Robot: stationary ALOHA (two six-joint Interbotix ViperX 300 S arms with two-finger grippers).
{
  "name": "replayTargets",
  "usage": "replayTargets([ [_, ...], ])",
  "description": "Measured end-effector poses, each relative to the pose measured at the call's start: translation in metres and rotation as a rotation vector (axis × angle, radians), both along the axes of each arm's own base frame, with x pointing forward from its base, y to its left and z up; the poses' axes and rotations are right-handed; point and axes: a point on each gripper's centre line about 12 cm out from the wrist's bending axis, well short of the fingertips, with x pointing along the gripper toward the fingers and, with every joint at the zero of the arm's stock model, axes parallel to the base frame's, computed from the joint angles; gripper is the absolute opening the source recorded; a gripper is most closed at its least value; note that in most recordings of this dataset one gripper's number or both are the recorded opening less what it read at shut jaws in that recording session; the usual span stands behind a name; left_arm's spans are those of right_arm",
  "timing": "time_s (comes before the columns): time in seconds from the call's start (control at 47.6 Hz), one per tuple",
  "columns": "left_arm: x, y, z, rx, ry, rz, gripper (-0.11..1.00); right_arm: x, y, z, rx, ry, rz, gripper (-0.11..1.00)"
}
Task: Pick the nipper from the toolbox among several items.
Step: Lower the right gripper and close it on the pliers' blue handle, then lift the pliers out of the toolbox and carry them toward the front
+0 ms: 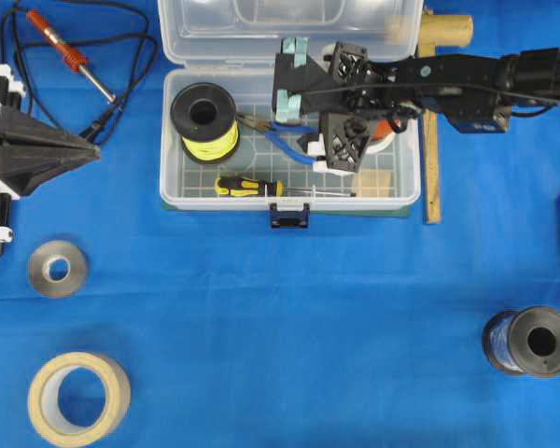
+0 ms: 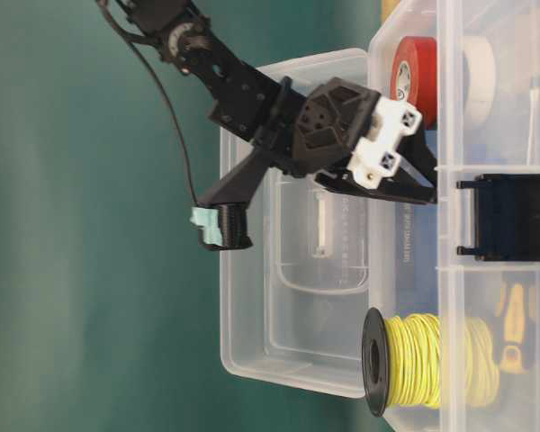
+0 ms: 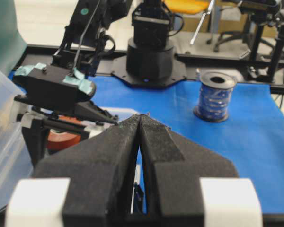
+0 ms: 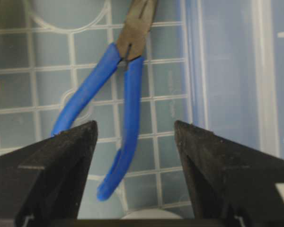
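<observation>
The nipper (image 1: 282, 142), with blue handles and dark jaws, lies on the grid bottom of the clear toolbox (image 1: 355, 201), jaws toward the yellow spool. My right gripper (image 1: 327, 107) hangs over the box, open and empty. In the right wrist view the gripper (image 4: 135, 125) is just above the nipper (image 4: 132, 85). One blue handle passes between the two fingers without touching them, and the other runs toward the left finger. My left gripper (image 1: 98, 152) rests at the left table edge, shut and empty; the left wrist view shows its tips (image 3: 140, 116) pressed together.
The box also holds a yellow wire spool (image 1: 205, 117), a yellow-black screwdriver (image 1: 247, 187) and red tape (image 2: 414, 72). A soldering iron (image 1: 65, 56), a metal roll (image 1: 58, 269), masking tape (image 1: 79, 397), a dark wire spool (image 1: 529, 341) and a wooden mallet (image 1: 432, 140) lie around it.
</observation>
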Motion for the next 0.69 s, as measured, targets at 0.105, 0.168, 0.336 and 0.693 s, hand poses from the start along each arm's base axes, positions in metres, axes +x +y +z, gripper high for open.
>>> replayTargets([
  [0.105, 0.0, 0.0, -0.001, 0.0, 0.003, 0.0, 0.0, -0.001, -0.005, -0.007, 0.004, 0.008, -0.012, 0.65],
  [0.168, 0.0, 0.0, -0.001, 0.0, 0.002, 0.0, 0.0, -0.002, -0.007, -0.012, 0.009, 0.02, -0.019, 0.65],
  [0.336, 0.0, 0.0, -0.002, 0.0, 0.005, 0.0, 0.0, 0.001, -0.008, -0.021, 0.013, 0.034, -0.019, 0.61],
  [0.693, 0.0, 0.0, -0.002, 0.001, 0.005, 0.0, 0.0, 0.004, -0.007, -0.023, 0.009, 0.041, -0.008, 0.13],
])
